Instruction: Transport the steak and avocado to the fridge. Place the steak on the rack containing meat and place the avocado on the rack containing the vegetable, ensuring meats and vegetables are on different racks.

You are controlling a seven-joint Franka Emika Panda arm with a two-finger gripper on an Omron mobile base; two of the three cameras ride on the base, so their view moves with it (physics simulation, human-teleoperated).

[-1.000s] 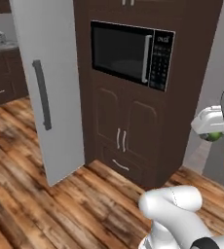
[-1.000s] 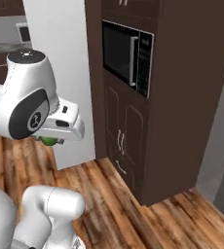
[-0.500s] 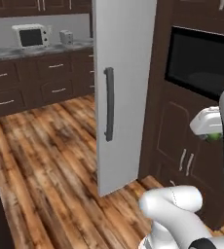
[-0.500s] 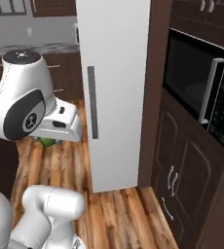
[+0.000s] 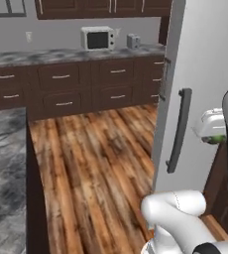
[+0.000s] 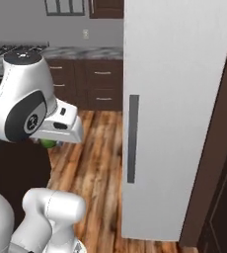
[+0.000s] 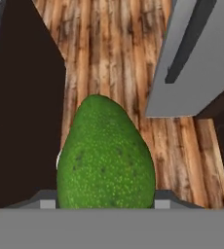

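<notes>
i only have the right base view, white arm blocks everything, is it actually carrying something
Observer: Yes. In the hand view a rounded, bright green, speckled avocado sits between the fingers of the two-finger gripper.
Operator: steak in there too
Observer: No red chunk shows with it; behind the avocado lies brown wooden plank floor.
Operator: whats left of the fridge
Observer: The left base view shows the tall silver-grey fridge, and to its left a small white microwave on a grey stone counter.
</notes>
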